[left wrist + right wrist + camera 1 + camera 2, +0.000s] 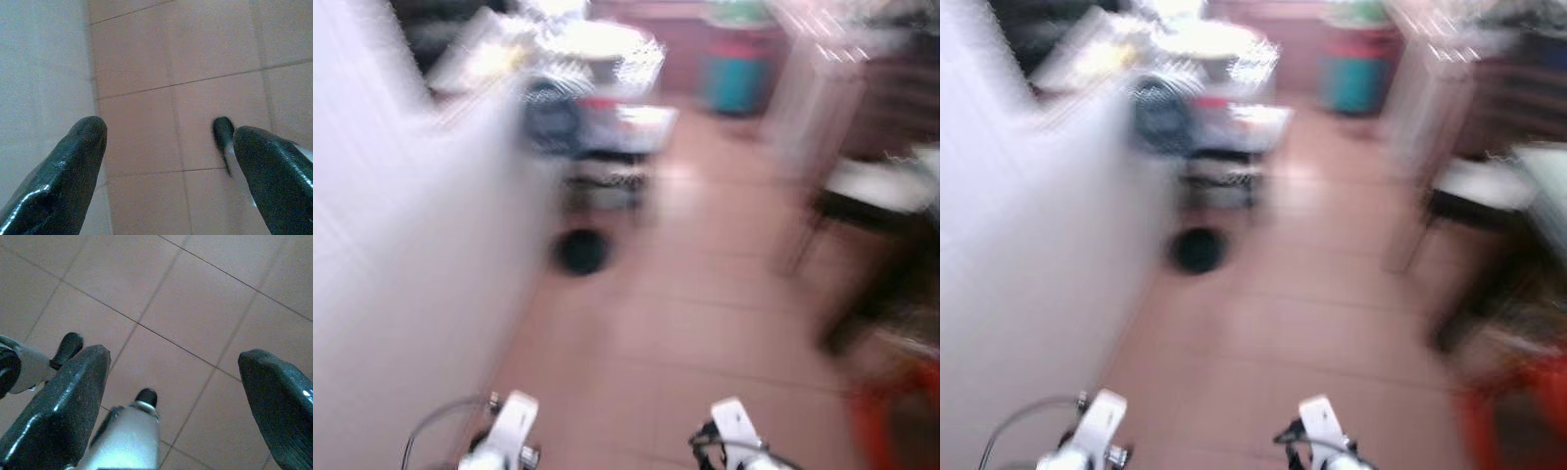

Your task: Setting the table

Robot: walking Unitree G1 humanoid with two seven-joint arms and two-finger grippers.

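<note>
Matt terracotta-coloured floor tiles (176, 289) with thin dark grout lines lie under glossy black, finely textured fingers (73, 166) that catch highlights, beside a smooth pale wall (39, 73), everything farther off too blurred to judge.

A broad strip of tiled floor (705, 323) runs open from near to far. A white wall (401, 274) closes the left. Far ahead a blurred cart (602, 147) and dark round object (580, 251) narrow the way; chairs (871, 196) crowd the right.

head pair: forward-down, blurred | wrists: down at tiled floor (205, 44)
</note>
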